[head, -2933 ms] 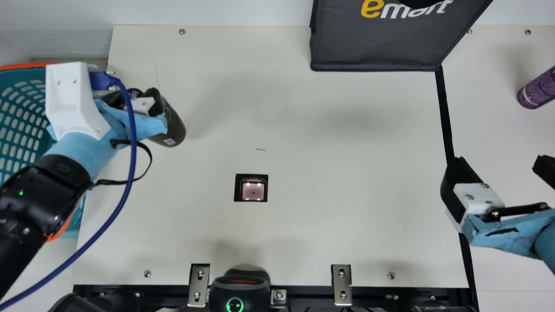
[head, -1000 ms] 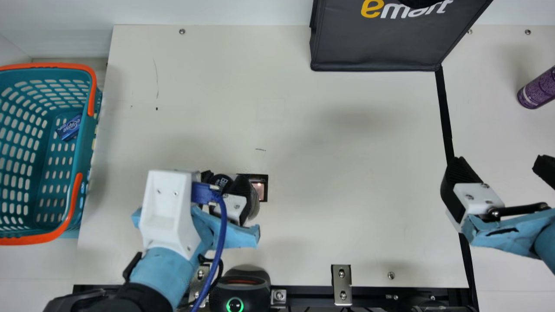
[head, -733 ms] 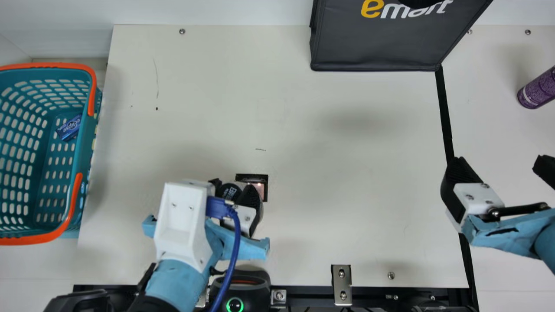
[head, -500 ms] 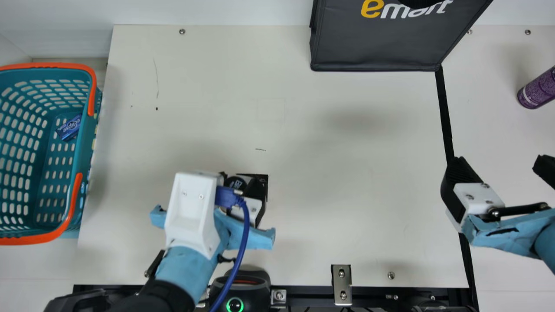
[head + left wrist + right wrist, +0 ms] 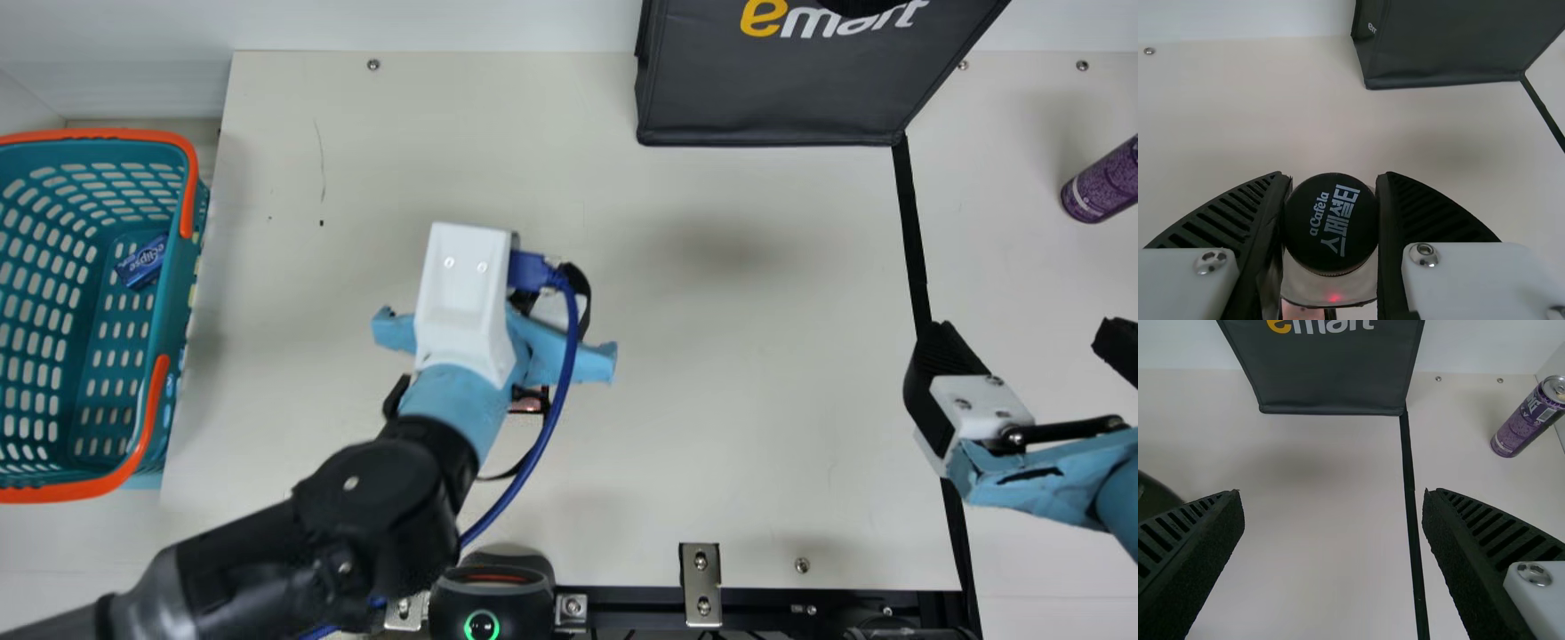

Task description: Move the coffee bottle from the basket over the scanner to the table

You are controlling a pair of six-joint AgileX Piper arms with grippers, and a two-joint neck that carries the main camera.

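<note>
Fingers [image 5: 1438,213] of our left gripper [image 5: 556,307] hold the coffee bottle [image 5: 1331,223] pinched between them, one on each side of its round black cap. In our left wrist view the cap faces the camera, and a small red glow shows on the paler part below the cap. We have the bottle over the tabletop [image 5: 756,427], just beyond the square scanner window [image 5: 529,403]; whether its base touches down, we cannot tell. Nearer to us than these fingers is a black device [image 5: 493,596] with a lit green ring. Well apart to their left stands the teal basket [image 5: 98,135] with orange handles, a blue packet [image 5: 142,262] inside it. Beyond them and to their right we see the dark bag [image 5: 773,98].

The fingers of our right gripper [image 5: 1022,342] are spread wide over the tabletop, well apart from the bottle. Between them, in our right wrist view, runs a black strip [image 5: 1410,507] that reaches the bag. Past these fingers, to their right, we see a purple can [image 5: 1102,182].
</note>
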